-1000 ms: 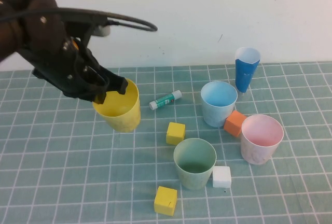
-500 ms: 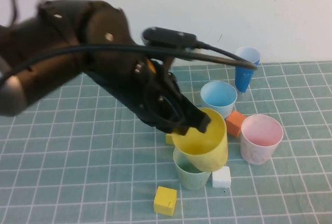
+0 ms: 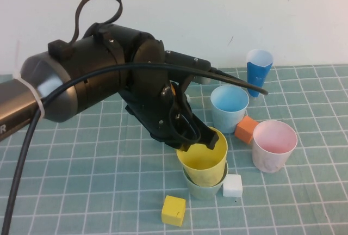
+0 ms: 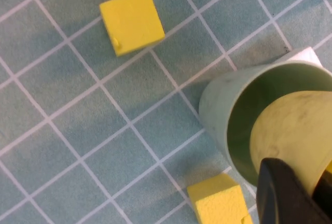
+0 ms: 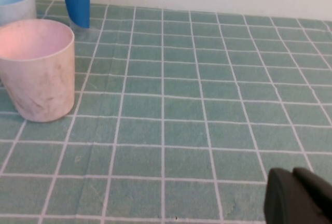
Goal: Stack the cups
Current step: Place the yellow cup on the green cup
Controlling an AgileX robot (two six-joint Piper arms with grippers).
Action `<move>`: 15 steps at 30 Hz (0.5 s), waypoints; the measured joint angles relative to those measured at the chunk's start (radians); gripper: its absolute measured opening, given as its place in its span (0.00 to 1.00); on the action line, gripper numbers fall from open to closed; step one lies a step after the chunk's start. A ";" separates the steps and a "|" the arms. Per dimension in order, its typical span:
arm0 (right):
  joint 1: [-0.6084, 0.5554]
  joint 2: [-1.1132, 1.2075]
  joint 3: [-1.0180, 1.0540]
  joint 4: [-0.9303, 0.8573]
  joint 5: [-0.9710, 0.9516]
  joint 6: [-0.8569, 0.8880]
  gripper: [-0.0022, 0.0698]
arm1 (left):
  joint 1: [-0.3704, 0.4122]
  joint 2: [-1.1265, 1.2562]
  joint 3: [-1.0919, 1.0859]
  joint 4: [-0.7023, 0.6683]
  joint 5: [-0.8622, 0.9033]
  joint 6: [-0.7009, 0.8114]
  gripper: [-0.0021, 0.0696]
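My left gripper (image 3: pixel 197 140) is shut on the rim of the yellow cup (image 3: pixel 204 160) and holds it upright, its base being lowered into the pale green cup (image 3: pixel 205 190). The left wrist view shows the yellow cup (image 4: pixel 293 130) at the green cup's mouth, with one finger (image 4: pixel 282 195) against the yellow wall. The light blue cup (image 3: pixel 229 107) and the pink cup (image 3: pixel 274 145) stand empty to the right. My right gripper (image 5: pixel 303 198) is shut and empty, low over the mat, to the right of the pink cup (image 5: pixel 36 68). It is outside the high view.
A tall dark-blue cone cup (image 3: pixel 259 72) stands at the back right. An orange block (image 3: pixel 246 129) lies between the blue and pink cups. A white block (image 3: pixel 232 185) touches the green cup's right side. A yellow block (image 3: pixel 173 210) lies in front; another (image 4: pixel 218 203) lies beside the green cup.
My left arm has carried the yellow cup from the left across to the green cup and is lowering it into it. The other cups have not moved.
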 joint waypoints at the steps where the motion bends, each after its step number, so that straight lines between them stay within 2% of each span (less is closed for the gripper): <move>1: 0.000 0.000 0.000 0.000 0.000 0.000 0.03 | 0.000 0.000 -0.002 0.004 0.004 -0.002 0.04; 15: 0.000 0.000 0.000 0.000 0.000 0.000 0.03 | 0.000 0.019 -0.051 0.035 0.033 -0.010 0.04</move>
